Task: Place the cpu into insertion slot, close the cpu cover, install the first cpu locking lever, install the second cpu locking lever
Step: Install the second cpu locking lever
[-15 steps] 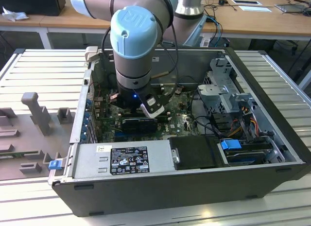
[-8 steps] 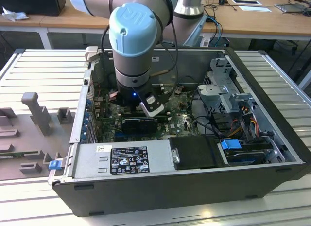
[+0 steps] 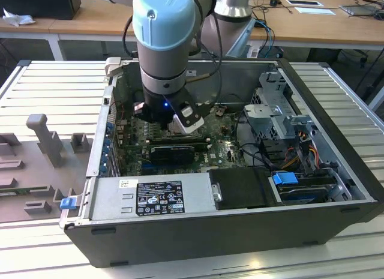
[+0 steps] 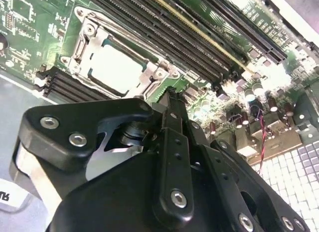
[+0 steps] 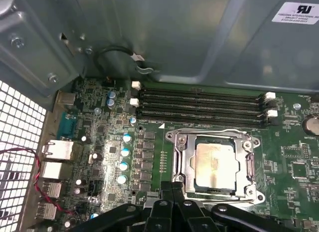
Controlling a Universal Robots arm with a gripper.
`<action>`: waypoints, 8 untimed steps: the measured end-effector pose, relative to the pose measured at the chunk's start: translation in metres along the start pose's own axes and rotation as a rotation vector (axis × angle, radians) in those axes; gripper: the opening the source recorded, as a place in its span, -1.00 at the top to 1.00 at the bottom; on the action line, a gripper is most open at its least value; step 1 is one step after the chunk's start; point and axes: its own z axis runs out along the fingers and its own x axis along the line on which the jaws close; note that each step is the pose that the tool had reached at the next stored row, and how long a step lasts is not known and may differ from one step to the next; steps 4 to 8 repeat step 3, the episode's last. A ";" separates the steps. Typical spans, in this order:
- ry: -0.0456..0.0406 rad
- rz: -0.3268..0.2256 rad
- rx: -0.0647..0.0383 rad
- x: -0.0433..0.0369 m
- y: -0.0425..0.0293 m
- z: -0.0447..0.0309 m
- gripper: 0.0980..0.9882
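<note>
cpu (image 5: pixel 214 163) | pale silver square | seated in insertion slot (image 5: pixel 185 167)

Cpu (image 5: pixel 215 163): pale silver-white. Cpu cover (image 5: pixel 185 159): silvery metal. Motherboard (image 5: pixel 291 157): green. Memory slots (image 5: pixel 199 105): black with white end clips. Claw (image 4: pixel 172 105): black. Arm joint cap (image 3: pixel 163 18): light blue. Surface (image 3: pixel 54 90): pale grey, ribbed.

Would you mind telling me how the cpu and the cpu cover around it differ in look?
The cpu is a solid, pale, matte square; the cpu cover is a thin, shiny metal frame with a cut-out centre. The cpu fills the middle, while the cpu cover rings its edges. Both lie flat on the green motherboard beside the memory slots.
</note>
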 end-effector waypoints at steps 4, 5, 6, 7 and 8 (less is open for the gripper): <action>0.0001 0.000 0.000 0.0000 0.0000 -0.0001 0.98; 0.0001 0.000 0.000 0.0000 0.0000 -0.0001 0.98; 0.0001 0.000 0.000 0.0000 0.0000 -0.0001 0.98; 0.0001 0.000 0.000 0.0000 0.0000 -0.0001 0.98; 0.0001 0.000 0.000 0.0000 0.0000 -0.0001 0.98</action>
